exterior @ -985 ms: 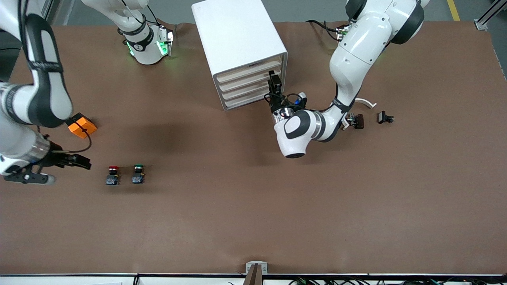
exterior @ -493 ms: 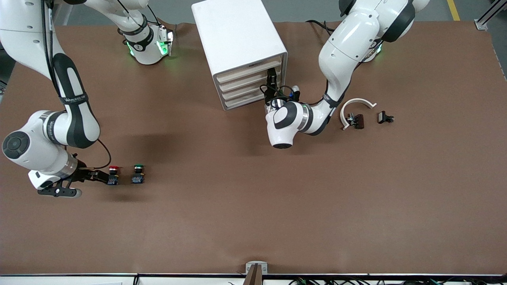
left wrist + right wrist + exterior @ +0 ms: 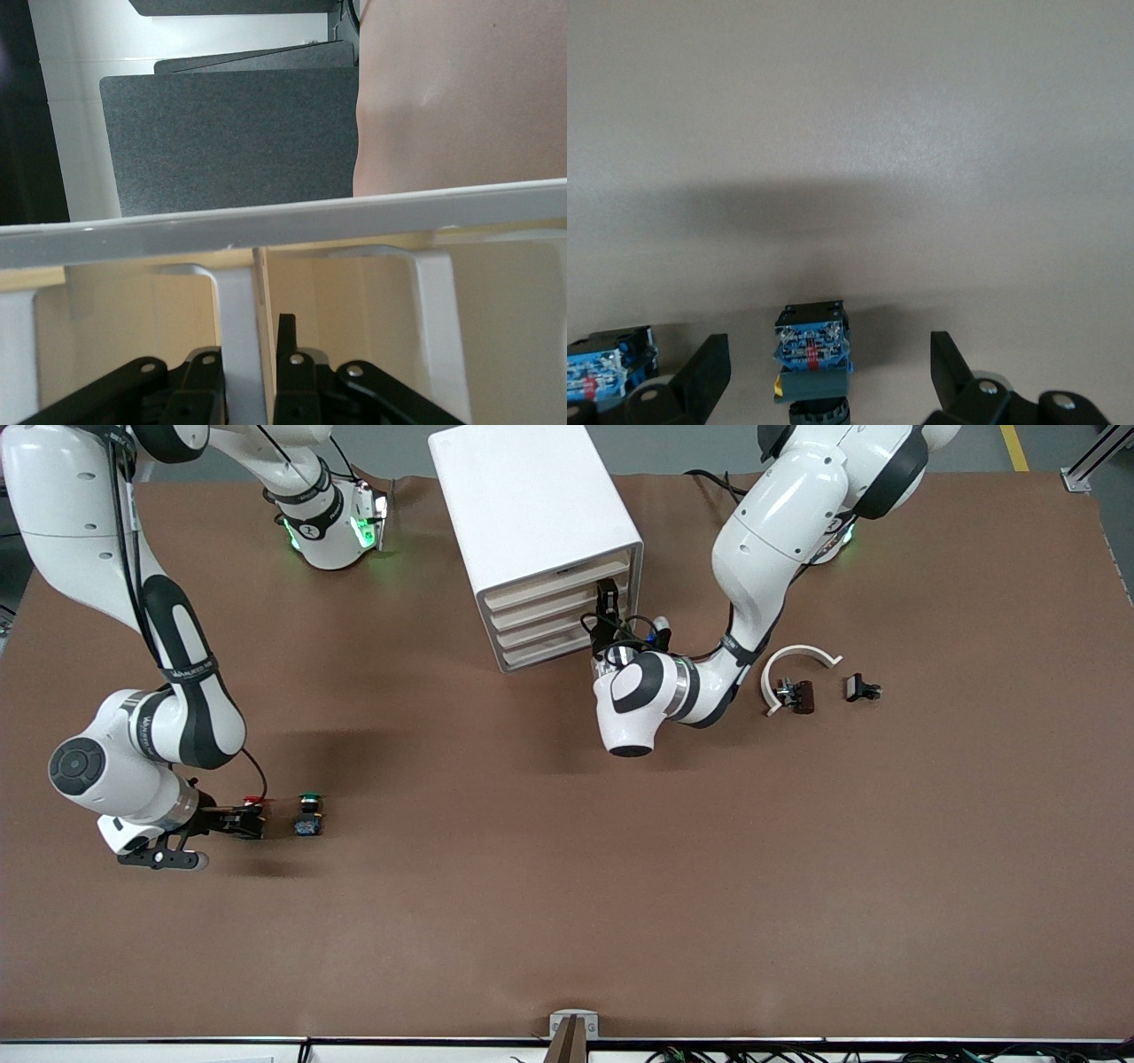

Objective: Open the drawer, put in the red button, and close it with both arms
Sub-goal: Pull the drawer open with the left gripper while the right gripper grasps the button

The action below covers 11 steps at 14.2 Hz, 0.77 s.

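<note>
The white cabinet [image 3: 532,505] stands near the robots' bases, and all four of its beige drawers [image 3: 554,602] are closed. My left gripper [image 3: 608,602] is at the upper drawer fronts, at the end toward the left arm. In the left wrist view my left gripper [image 3: 257,354] is shut on a white handle rib of the drawer [image 3: 372,301]. The red button [image 3: 255,802] lies on the table beside the green-capped switch [image 3: 309,815]. My right gripper [image 3: 241,821] is low over the red button. In the right wrist view my right gripper [image 3: 828,350] is wide open with the red button [image 3: 813,345] between its fingers [image 3: 709,372].
The green switch also shows in the right wrist view [image 3: 602,372], close beside one finger. A white curved piece [image 3: 802,657], a small dark part [image 3: 795,693] and a black clip [image 3: 861,687] lie toward the left arm's end of the table.
My right arm brought its open gripper down around the red button. My left gripper closed in on the drawer front, then held still.
</note>
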Each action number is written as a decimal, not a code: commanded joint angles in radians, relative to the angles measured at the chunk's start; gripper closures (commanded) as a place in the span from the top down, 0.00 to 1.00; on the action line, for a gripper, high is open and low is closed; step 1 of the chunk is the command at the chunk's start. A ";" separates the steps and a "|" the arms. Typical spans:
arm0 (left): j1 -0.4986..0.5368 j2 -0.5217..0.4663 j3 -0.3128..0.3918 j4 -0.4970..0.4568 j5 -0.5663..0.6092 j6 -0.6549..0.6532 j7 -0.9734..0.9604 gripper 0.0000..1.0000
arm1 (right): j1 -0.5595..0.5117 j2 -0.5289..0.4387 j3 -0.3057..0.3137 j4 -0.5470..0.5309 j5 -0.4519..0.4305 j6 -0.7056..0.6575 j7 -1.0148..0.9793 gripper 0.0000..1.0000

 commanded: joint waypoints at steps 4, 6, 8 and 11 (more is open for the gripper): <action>0.013 -0.007 0.001 -0.006 0.006 0.010 0.027 0.07 | 0.003 0.023 0.010 0.003 0.020 -0.018 0.013 1.00; 0.022 -0.009 0.002 -0.002 0.002 0.010 0.029 0.07 | 0.003 0.027 0.011 0.003 0.020 -0.018 0.015 1.00; 0.038 -0.009 0.004 0.007 -0.003 0.010 0.036 0.08 | 0.004 0.028 0.011 0.003 0.020 -0.018 0.015 1.00; 0.062 -0.007 0.012 0.014 0.002 0.010 0.038 0.11 | 0.004 0.030 0.015 0.003 0.020 -0.018 0.015 1.00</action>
